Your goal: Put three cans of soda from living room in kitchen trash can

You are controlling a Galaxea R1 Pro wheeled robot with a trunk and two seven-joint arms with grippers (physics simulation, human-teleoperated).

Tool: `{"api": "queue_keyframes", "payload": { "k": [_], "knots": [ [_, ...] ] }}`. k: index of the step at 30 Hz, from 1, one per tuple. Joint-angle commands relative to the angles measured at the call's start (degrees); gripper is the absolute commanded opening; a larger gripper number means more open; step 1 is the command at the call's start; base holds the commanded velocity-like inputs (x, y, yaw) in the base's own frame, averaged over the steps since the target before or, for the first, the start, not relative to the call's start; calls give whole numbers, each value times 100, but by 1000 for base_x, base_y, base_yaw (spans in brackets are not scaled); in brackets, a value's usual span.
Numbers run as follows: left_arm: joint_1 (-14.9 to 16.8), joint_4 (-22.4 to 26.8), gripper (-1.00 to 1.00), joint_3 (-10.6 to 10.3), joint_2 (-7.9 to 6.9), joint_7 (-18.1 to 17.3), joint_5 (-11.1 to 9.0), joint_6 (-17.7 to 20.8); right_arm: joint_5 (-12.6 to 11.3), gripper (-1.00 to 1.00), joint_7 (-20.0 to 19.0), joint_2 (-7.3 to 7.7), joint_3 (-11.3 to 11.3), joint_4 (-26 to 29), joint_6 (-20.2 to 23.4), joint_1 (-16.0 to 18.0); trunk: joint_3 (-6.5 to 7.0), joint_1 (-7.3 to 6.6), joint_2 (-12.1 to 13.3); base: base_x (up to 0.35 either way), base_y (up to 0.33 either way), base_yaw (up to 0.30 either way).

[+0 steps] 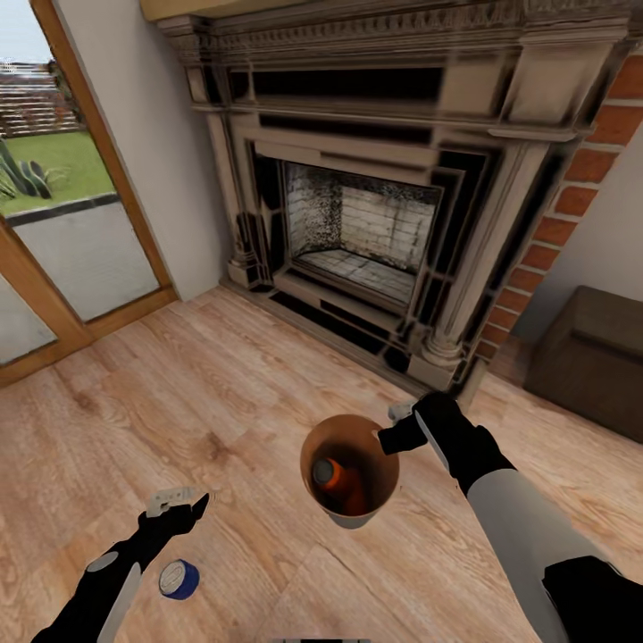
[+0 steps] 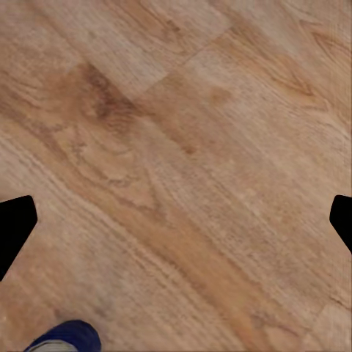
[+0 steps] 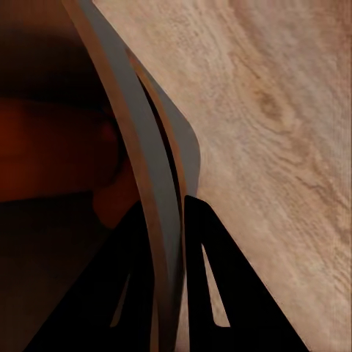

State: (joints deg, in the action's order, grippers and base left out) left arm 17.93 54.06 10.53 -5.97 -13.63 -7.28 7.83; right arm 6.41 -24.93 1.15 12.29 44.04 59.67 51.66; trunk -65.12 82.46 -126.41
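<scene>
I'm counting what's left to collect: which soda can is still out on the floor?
The dark blue can, on the wood floor beside the left gripper. The orange cans already sit inside the bin.

- One tash can (image 1: pixel 387 498), brown inside, pale outside.
- Three cans of soda: two orange cans (image 1: pixel 335 478) inside the bin, one dark blue can (image 1: pixel 179 579) on the floor.
- One fireplace (image 1: pixel 375 205).
- One brick chimney (image 1: pixel 572 196).
- Two robot arms.

2 cans lie in the bin (image 1: pixel 375 500), another can (image 1: pixel 179 579) on the floor (image 1: pixel 223 393) left of it
</scene>
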Motion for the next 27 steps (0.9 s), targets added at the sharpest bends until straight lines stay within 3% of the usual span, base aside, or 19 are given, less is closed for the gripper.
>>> {"api": "queue_keyframes", "payload": {
  "k": [1,6,11,18,27],
  "knots": [
    [0,-1,100,2,0,0,-1,0,-191,-100,-39,2,-13,0,33,-1,1,0,0,31,300,0],
    [0,-6,100,4,-1,5,3,0,-215,-100,-58,75,-26,-7,33,-49,1,0,0,73,305,0],
    [0,-5,100,2,-1,4,1,-6,-222,-100,-88,132,-288,-9,33,-130,1,0,0,110,229,0],
    [-1,18,100,-20,7,-6,-26,-51,-235,-100,-124,434,-500,-1,33,-161,1,0,0,21,38,0],
    [0,7,100,-20,15,-8,-18,-99,-229,-100,-308,558,-522,0,33,-179,1,0,0,1,2,0]
  ]
}}
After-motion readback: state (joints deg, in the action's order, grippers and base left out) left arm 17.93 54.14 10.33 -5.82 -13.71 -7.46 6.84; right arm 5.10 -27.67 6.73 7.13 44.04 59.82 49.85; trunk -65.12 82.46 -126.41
